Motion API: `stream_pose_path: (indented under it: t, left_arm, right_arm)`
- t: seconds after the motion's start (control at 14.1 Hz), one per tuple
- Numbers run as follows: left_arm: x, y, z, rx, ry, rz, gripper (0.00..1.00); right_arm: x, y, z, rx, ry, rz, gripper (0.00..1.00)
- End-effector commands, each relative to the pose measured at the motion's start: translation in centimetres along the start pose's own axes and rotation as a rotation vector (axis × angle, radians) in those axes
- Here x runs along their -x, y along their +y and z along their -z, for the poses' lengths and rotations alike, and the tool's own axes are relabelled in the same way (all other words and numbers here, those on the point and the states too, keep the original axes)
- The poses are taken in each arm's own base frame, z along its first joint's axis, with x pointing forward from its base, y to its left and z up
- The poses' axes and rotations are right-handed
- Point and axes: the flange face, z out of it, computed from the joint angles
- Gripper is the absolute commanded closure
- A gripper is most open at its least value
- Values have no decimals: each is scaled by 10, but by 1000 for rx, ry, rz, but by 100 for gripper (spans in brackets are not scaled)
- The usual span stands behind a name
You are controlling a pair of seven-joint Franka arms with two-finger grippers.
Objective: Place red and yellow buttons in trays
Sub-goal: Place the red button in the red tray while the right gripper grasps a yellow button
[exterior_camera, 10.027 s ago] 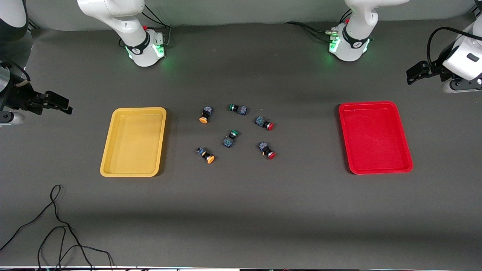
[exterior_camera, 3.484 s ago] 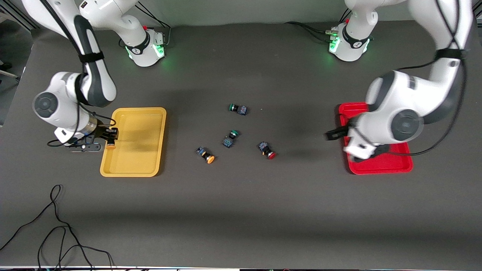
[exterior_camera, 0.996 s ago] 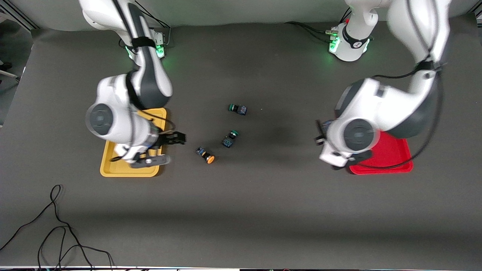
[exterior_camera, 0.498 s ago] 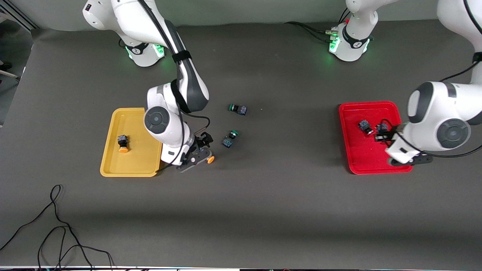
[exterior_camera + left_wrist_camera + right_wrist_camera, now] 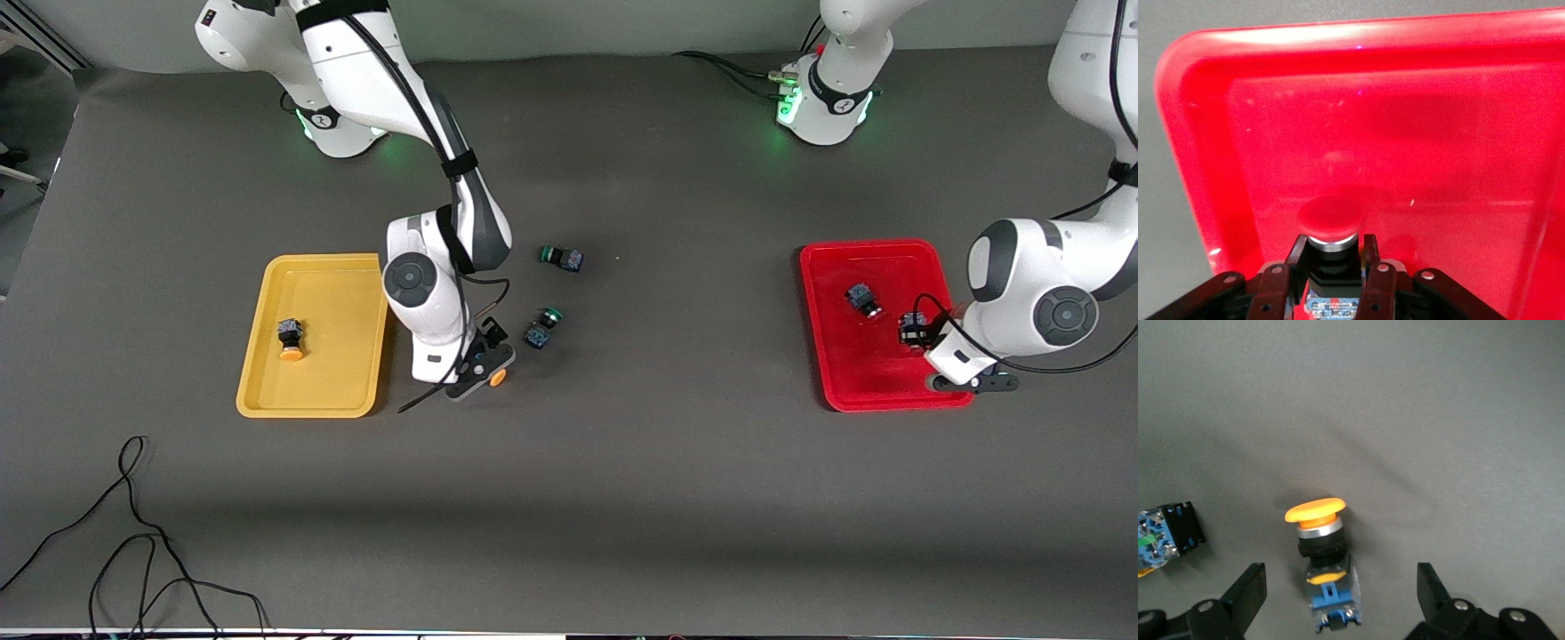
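My left gripper [image 5: 916,331] is shut on a red-capped button [image 5: 1330,219] and holds it low over the red tray [image 5: 876,369]; the tray fills the left wrist view [image 5: 1405,120]. Another red button [image 5: 862,300] lies in that tray. My right gripper [image 5: 484,358] is open and low at the table, its fingers [image 5: 1248,592] on either side of a yellow-capped button [image 5: 1317,520], whose cap [image 5: 498,377] shows beside the hand. A second yellow button [image 5: 289,340] lies in the yellow tray [image 5: 342,311].
Two green-capped buttons lie mid-table: one [image 5: 540,327] close beside my right gripper, also in the right wrist view [image 5: 1165,533], and one [image 5: 562,258] farther from the front camera. A black cable [image 5: 133,533] loops at the near edge toward the right arm's end.
My right gripper has come down and in from the far left of the table to straddle the yellow button on the table. My left gripper, still holding the red button, has moved slightly over the red tray.
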Motion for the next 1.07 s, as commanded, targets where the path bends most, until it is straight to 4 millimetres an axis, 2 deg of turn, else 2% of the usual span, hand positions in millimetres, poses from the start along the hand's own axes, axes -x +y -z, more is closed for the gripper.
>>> stream_pose_path:
  t: [0.0, 0.07, 0.21, 0.28, 0.36, 0.43, 0.57, 0.71, 0.85, 1.0]
  left_arm:
    - [1, 2, -3, -6, 13, -29, 43]
    - [1, 1, -1, -8, 11, -27, 3]
    - [2, 3, 19, -32, 21, -30, 1]
    - [3, 5, 39, -51, 25, -25, 1]
    - [5, 9, 68, -74, 24, -15, 1]
    - [7, 25, 99, -94, 32, -30, 1]
    - [20, 39, 163, -139, 47, -27, 1]
    - [37, 51, 223, -136, 72, -19, 1]
    - [41, 73, 285, -139, 96, -36, 1]
    - [42, 88, 329, -123, 124, -49, 1]
  right_arm:
    - [1, -5, -10, 2, 7, 27, 0]
    - [2, -4, -13, 8, 9, 24, 4]
    - [2, -5, -14, 7, 4, 21, 45]
    - [2, -4, -13, 3, 2, 13, 66]
    - [2, -3, -11, -2, 1, 8, 78]
    - [2, -1, -8, -10, -5, -4, 84]
    - [-1, -3, 0, -38, -25, -40, 96]
    - [-7, -5, 10, -55, -36, -91, 100]
    - [-13, -7, 31, -88, -52, -164, 100]
    - [-21, -3, 55, -108, -103, -279, 100]
